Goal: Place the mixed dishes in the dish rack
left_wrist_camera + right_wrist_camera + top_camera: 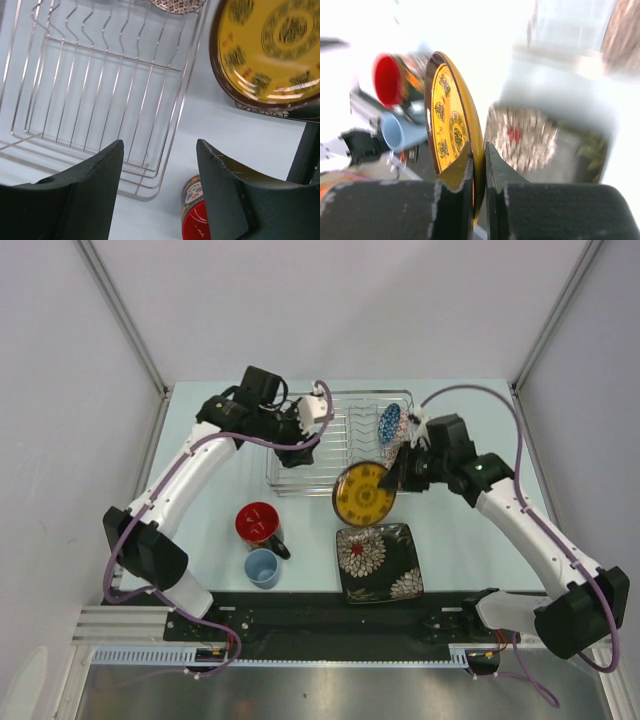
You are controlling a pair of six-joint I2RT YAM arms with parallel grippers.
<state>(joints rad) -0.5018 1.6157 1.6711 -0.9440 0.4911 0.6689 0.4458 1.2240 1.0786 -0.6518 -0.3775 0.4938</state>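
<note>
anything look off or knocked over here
Nothing stands out. The yellow plate is on edge only because the right gripper pinches its rim near the dish rack. The mug, blue cup and square plate sit level on the table, nothing spilled.

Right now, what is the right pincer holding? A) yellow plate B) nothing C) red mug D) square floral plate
A: in the right wrist view the right pincer is closed on the rim of the yellow plate, while the red mug and the square floral plate lie apart from it.
</note>
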